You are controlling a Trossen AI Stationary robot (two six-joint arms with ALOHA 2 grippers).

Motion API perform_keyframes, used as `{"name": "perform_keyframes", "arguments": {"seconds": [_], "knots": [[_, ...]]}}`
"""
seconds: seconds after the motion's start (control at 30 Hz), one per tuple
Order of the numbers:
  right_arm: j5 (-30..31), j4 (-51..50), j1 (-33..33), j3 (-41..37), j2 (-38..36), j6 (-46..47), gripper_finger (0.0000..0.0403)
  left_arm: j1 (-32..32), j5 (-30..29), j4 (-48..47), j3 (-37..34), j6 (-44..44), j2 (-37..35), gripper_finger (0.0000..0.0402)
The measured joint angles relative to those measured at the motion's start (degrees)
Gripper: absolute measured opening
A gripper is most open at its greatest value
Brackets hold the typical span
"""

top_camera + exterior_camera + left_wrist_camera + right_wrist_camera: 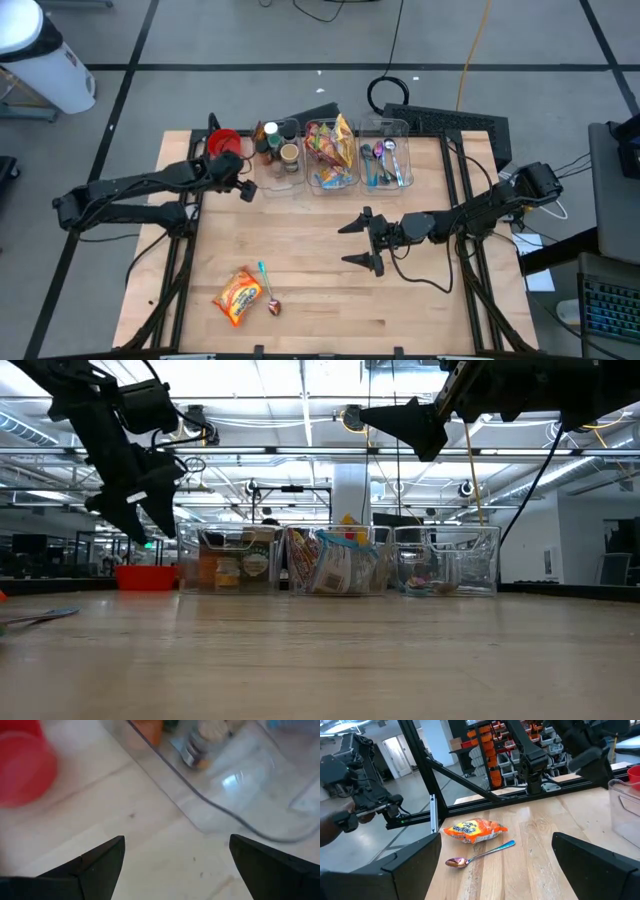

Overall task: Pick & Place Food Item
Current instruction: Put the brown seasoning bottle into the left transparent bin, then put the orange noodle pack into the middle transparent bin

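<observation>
An orange snack bag (238,296) lies flat on the wooden table near its front left, and it also shows in the right wrist view (475,831). A spoon (267,291) with a teal handle lies beside it. My left gripper (246,187) hangs open above bare wood, between a red bowl (22,767) and the leftmost clear bin (235,795), tilted downward. My right gripper (362,241) stands open above the table's middle. It is level, points toward the table's left edge, and has nothing between its fingers (415,865).
Three clear bins stand in a row at the far edge. One holds jars and bottles (280,152), one holds snack packets (332,152), and one holds utensils (386,160). The red bowl (224,143) sits left of them. A black frame borders the table on both sides.
</observation>
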Motion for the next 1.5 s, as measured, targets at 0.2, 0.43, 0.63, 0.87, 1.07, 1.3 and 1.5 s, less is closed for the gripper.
{"name": "perform_keyframes", "arguments": {"seconds": [0.2, 0.43, 0.63, 0.87, 1.07, 1.3, 1.5], "knots": [[0.0, -0.1, 0.0, 0.0, 0.0, 0.0, 0.0375, -0.7, 6.5, -1.2, 0.1, 1.1, -3.8, 0.0367], [0.0, -0.2, 0.0, 0.0, 0.0, -0.1, 0.0375, -12.4, 8.9, 2.0, 0.2, -1.9, -14.7, 0.0367], [0.0, -0.2, 0.0, 0.0, 0.0, -0.2, 0.0375, -29.3, 11.9, 15.5, 0.2, -1.5, -16.3, 0.0367], [0.1, -0.5, 0.0, 0.0, 0.0, -0.2, 0.0375, -47.1, 18.6, 32.1, 0.3, 5.5, -9.9, 0.0367], [0.1, -0.7, 0.0, 0.0, 0.0, -0.1, 0.0375, -54.2, 13.2, 24.1, 0.3, 0.3, -3.6, 0.0367], [0.2, -0.7, 0.0, 0.0, 0.0, -0.1, 0.0375, -60.7, 12.8, 16.3, 0.2, -12.9, 7.2, 0.0367], [0.2, -1.1, 0.0, 0.0, 0.0, -0.2, 0.0375, -64.1, 11.6, 21.1, 0.2, -15.4, 14.7, 0.0367]]}}
